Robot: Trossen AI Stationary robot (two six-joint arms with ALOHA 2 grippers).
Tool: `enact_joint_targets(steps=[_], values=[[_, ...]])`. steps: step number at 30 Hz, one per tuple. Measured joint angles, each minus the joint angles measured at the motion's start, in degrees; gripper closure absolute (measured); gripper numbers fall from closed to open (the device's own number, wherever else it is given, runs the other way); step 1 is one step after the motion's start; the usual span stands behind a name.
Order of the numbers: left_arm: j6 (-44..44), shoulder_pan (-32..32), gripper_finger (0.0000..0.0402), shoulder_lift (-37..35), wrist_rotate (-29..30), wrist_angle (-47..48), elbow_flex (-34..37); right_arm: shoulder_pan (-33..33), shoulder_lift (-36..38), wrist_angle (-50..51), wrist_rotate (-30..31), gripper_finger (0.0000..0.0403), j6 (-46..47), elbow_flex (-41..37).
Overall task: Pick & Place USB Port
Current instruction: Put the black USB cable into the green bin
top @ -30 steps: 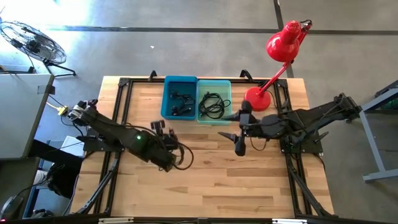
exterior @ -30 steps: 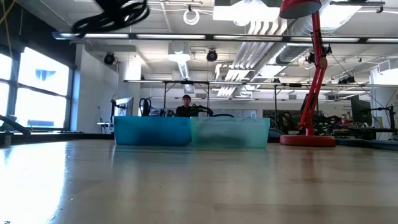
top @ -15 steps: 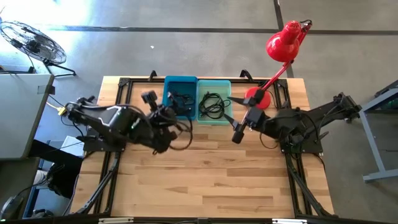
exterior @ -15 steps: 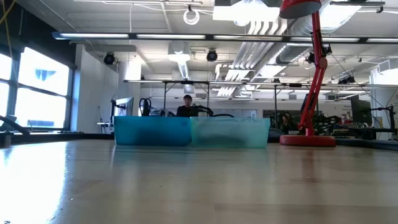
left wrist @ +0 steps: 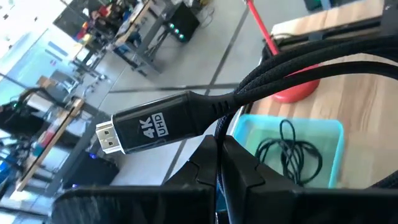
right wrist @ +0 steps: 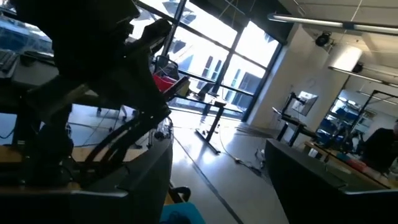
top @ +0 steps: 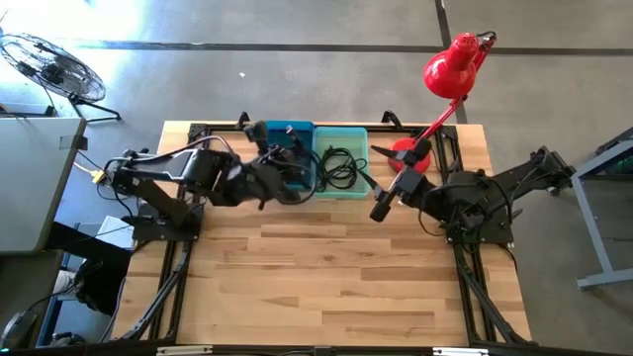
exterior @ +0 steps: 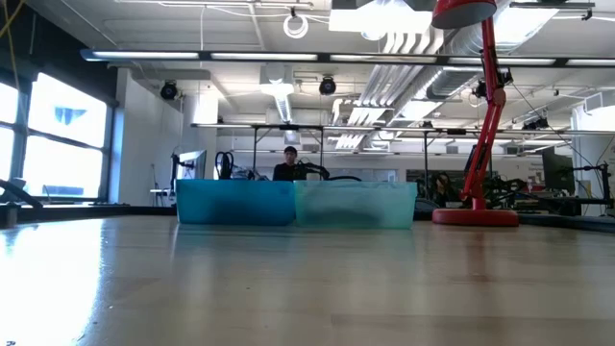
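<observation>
My left gripper [top: 269,166] hovers over the blue bin [top: 287,138] at the table's far edge, shut on a black braided cable [top: 289,178] whose plug [left wrist: 152,127] is marked 4K UHD. In the left wrist view the gripper [left wrist: 219,142] shows with the teal bin [left wrist: 323,134] and its black cords [left wrist: 292,152] below. The teal bin [top: 341,133] stands right of the blue one. My right gripper [top: 380,208] hangs in the air just right of the teal bin. Neither gripper shows in the low view. My left gripper pinches the braided cord just behind the plug's black housing [left wrist: 219,118] between its two fingers. The fingers lie across the cord. The plug sticks out to one side, the rest of the cord [left wrist: 298,62] loops off the other way, and all of it is lifted clear.
A red desk lamp [top: 450,69] stands with its base [top: 407,153] at the far right corner, close to my right arm. The blue bin holds small dark cords [top: 289,156]. In the low view both bins [exterior: 293,204] stand side by side; bare wood [top: 326,277] stretches toward the near edge.
My left gripper has carried the coiled cable from the middle of the table toward the far edge and now hangs over the blue bin. My right gripper has drawn back toward the right and far side and tipped upward.
</observation>
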State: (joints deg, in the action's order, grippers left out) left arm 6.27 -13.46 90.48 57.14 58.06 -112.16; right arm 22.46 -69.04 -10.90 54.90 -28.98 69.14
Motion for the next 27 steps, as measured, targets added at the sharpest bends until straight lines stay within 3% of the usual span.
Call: enact_joint_targets(steps=[3,10,14,21,27], values=[[4.27,1.68,0.0402,0.00,-0.85,-3.96,0.00,0.04,0.00,0.08,-0.29,0.0155,1.53,0.00],[14.98,5.62,0.0402,0.04,-3.49,-9.68,0.02,-1.62,-0.04,0.70,-7.93,0.0155,4.73,0.00],[21.07,8.13,0.0402,0.04,-4.63,-14.28,0.02,-3.71,-0.04,0.12,-8.26,0.0155,7.61,0.00],[25.52,12.91,0.0402,0.04,-13.89,-20.07,0.04,-8.25,-0.44,0.30,-9.87,0.0155,11.17,0.00],[25.76,15.61,0.0401,0.04,-16.48,-20.63,0.04,-11.96,-0.83,3.63,-20.99,0.0155,16.77,0.00]])
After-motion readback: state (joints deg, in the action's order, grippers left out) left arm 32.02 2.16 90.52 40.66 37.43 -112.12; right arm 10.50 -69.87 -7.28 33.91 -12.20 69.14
